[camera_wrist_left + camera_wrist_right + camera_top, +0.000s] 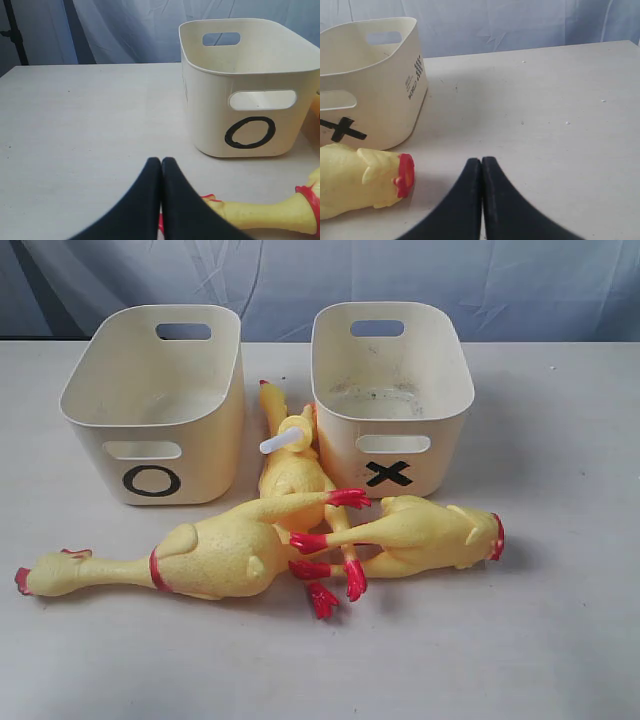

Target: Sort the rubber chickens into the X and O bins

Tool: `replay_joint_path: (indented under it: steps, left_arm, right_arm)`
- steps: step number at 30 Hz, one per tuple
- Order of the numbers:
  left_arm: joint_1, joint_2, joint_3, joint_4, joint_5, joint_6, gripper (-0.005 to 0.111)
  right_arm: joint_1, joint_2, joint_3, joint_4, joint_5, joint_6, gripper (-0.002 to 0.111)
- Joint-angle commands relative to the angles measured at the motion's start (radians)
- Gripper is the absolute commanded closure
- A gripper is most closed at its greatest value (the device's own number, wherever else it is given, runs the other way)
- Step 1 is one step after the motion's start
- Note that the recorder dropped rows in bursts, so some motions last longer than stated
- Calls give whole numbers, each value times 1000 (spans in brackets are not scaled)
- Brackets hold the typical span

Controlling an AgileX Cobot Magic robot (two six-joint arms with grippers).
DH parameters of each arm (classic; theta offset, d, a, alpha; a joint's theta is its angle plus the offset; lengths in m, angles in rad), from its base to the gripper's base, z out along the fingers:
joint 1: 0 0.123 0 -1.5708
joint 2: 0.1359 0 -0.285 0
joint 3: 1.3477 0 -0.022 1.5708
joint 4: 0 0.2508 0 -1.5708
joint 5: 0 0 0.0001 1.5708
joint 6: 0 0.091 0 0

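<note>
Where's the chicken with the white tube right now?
In the exterior view, the tube chicken lies mid-table, in the gap between the O bin on the left and the X bin on the right.

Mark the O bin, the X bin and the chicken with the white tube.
O bin (152, 481): exterior view, front wall, inside the O mark.
X bin (388, 476): exterior view, front wall, on the X's crossing.
chicken with the white tube (290, 474): exterior view, yellow body below the tube.

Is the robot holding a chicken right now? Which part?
Nothing. The left tool and right tool are both shut with nothing between them.
</note>
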Motion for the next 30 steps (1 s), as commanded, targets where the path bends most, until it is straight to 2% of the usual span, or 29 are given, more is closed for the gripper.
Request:
replay_joint_path:
  steps: [1, 30]
  left_arm:
    - [-5, -5, 4, -11, -13, 1, 106]
    - [-5, -5, 4, 28, -13, 6, 106]
  right_arm:
    - [3, -3, 2, 0, -9, -3, 108]
    - [3, -3, 2, 0, -10, -3, 108]
